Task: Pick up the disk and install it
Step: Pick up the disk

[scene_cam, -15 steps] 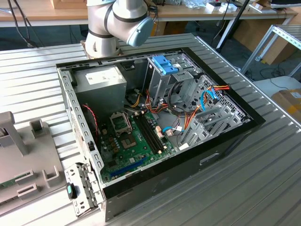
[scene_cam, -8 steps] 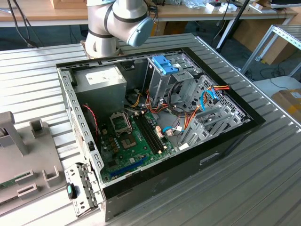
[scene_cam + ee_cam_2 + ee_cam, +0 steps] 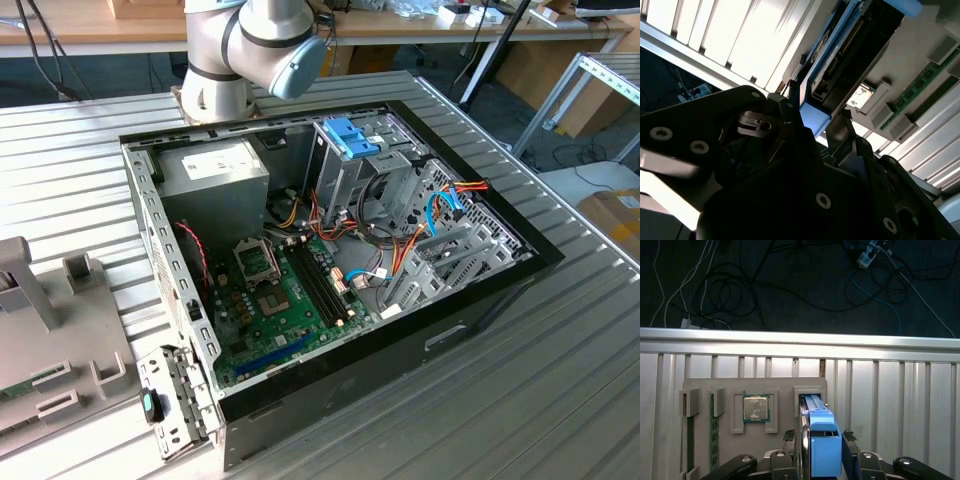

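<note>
Grey metal hard-drive disk in its blue plastic rail [image 3: 822, 417] stood upright in the grey holder tray [image 3: 705, 387] slot, with the gripper [image 3: 819, 436] straddling it. Couldn't tell if it was clamped. Probably stiff, heavyish and shock-sensitive, so I'd grab the flat sides.

No print can be read; the power supply's label [image 3: 205, 160] is illegible.

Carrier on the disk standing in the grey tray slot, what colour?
The disk carrier is bright blue; clearest in the first wrist view.
</note>
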